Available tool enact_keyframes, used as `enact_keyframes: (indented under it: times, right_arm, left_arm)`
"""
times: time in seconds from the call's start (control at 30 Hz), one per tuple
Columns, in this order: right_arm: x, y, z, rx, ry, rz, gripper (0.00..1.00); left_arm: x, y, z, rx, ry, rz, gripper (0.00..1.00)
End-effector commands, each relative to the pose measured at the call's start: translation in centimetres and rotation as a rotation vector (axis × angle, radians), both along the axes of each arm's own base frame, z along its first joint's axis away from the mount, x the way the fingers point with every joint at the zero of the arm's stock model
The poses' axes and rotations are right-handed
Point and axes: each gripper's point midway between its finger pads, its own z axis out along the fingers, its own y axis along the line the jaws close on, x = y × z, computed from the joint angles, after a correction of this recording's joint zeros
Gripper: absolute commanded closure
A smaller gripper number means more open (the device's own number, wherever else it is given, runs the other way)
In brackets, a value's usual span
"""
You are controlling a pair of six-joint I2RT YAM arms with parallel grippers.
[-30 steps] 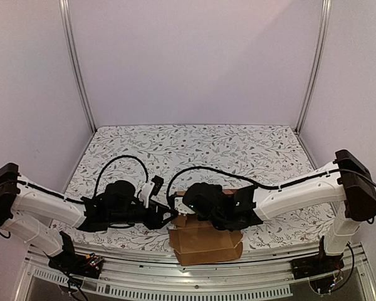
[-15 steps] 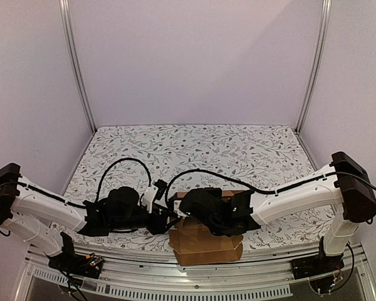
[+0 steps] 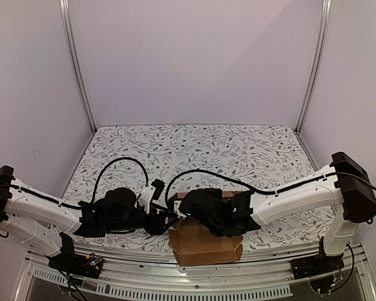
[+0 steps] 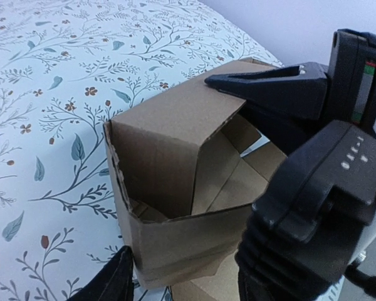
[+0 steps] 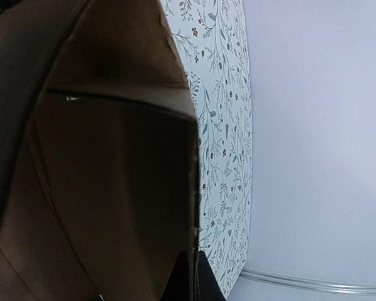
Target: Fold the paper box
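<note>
The paper box [image 3: 203, 246] sits half-formed at the near edge of the table [image 3: 194, 147], between my 2 grippers. My right gripper [image 3: 191, 216] is pinched shut on 1 wall. My left gripper [image 3: 158, 221], jaws apart, has moved only slightly from 1 second ago and now straddles the box's corner. I judge it is nearly ready to press that panel in.

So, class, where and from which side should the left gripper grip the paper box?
Probably the near wall of the paper box, at its upper edge: thin, upright, exposed. Come from the left, straddling it; the right gripper holds the far edge.
</note>
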Motion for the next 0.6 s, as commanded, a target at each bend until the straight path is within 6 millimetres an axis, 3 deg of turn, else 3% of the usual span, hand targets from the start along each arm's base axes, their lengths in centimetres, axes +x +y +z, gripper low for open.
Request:
enact_keyframes:
  times: [0.0, 0.57]
  right_arm:
    - [-0.58, 0.71, 1.14, 0.057, 0.032, 0.010, 1.00]
    - [-1.02, 0.76, 1.35, 0.084, 0.081, 0.008, 1.00]
  left_arm:
    - [-0.70, 0.56, -0.67, 0.024, 0.012, -0.002, 0.43]
    - [-1.21, 1.41, -0.93, 0.028, 0.032, 0.002, 0.30]
